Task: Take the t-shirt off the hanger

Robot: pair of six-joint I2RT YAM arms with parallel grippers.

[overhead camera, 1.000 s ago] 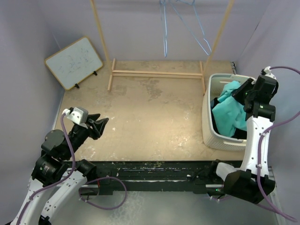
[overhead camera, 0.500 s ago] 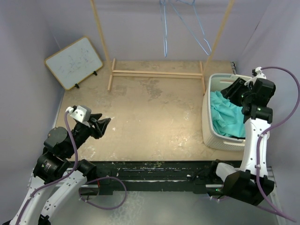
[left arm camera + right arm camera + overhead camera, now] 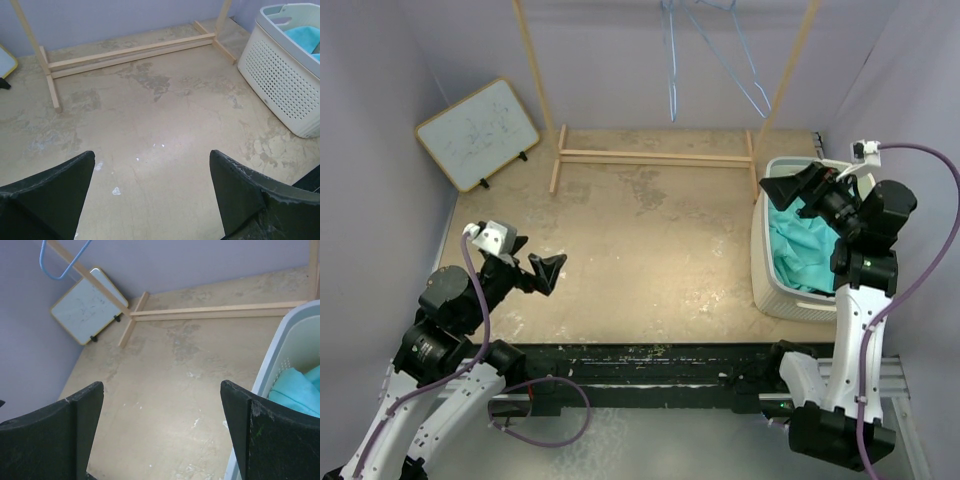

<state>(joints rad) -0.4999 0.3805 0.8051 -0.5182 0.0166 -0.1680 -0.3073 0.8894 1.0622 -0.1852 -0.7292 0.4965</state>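
Observation:
The teal t-shirt (image 3: 798, 252) lies crumpled inside the white laundry basket (image 3: 767, 285) at the right, off the hanger. It also shows in the left wrist view as the t-shirt (image 3: 306, 38) and in the right wrist view as the t-shirt (image 3: 296, 391). Bare blue wire hangers (image 3: 671, 62) dangle from the wooden rack's top bar, one hanger (image 3: 61, 263) showing in the right wrist view. My right gripper (image 3: 804, 184) hovers over the basket's far left corner, open and empty. Above the bare table near the left edge, my left gripper (image 3: 535, 262) is open and holds nothing.
The wooden rack's base (image 3: 655, 156) crosses the back of the table, with uprights (image 3: 536, 78) at either side. A small whiteboard (image 3: 478, 133) leans at the back left. Purple walls close in at the back, left and right. The basket (image 3: 280, 80) stands right of the rack foot.
My right gripper has let go of the t-shirt, risen out of the basket and opened wide; the shirt has settled lower. My left gripper has opened wide and stayed at about the same height.

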